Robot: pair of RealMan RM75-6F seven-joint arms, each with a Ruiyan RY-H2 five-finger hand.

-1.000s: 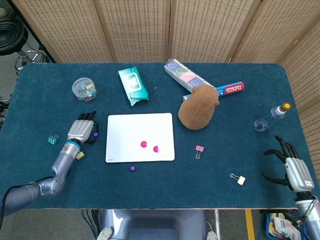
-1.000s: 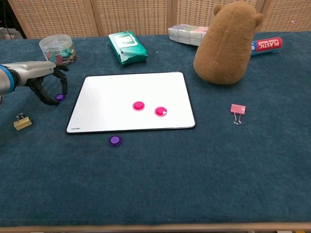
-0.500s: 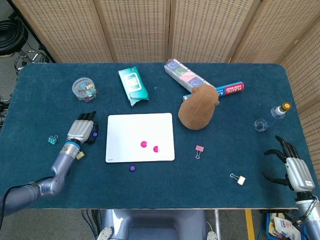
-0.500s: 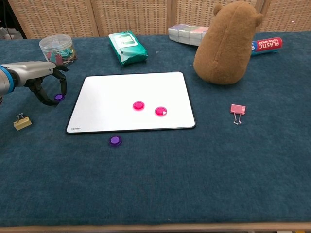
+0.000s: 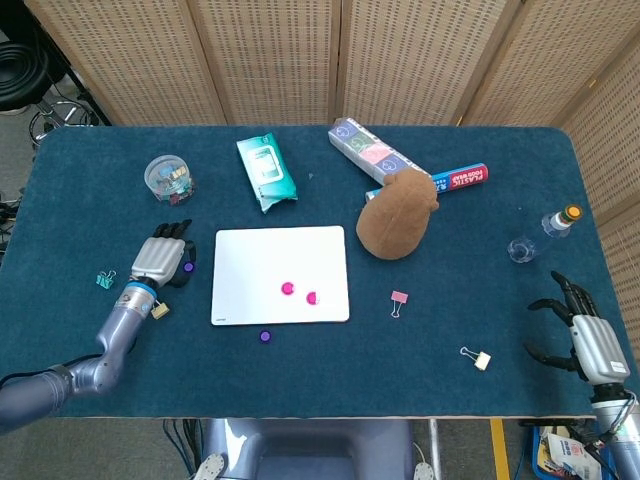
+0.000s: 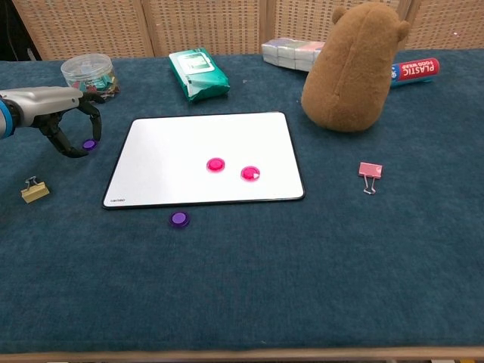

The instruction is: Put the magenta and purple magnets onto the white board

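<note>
Since one second ago the left hand [image 6: 54, 113] has shifted slightly leftward and away from the board edge, and the small round purple magnet [image 6: 89, 144] between its curled fingers has travelled with it; in the head view the same hand [image 5: 160, 258] sits a little higher up the table than before. Nothing else on the table has changed place.

Left hand: fingers curved into a narrow hook around the purple magnet, thumb on one side and fingers on the other. Whether the magnet is lifted clear of the blue cloth cannot be told.

Key relation: the flat white rectangular board [image 6: 174, 144] lies to the right of the left hand, its near edge just beside the fingers, long axis running left to right. Judged next move: carry the magnet rightward over that edge.

Two round magenta magnets [image 6: 216, 164] [image 6: 249, 173] already rest on the board, near its middle. A second purple magnet [image 6: 179, 218] lies off the board, just in front of its front edge, nearer the left hand.

Right hand [image 5: 585, 338]: far right, well apart from the board, fingers spread, holding nothing.
</note>
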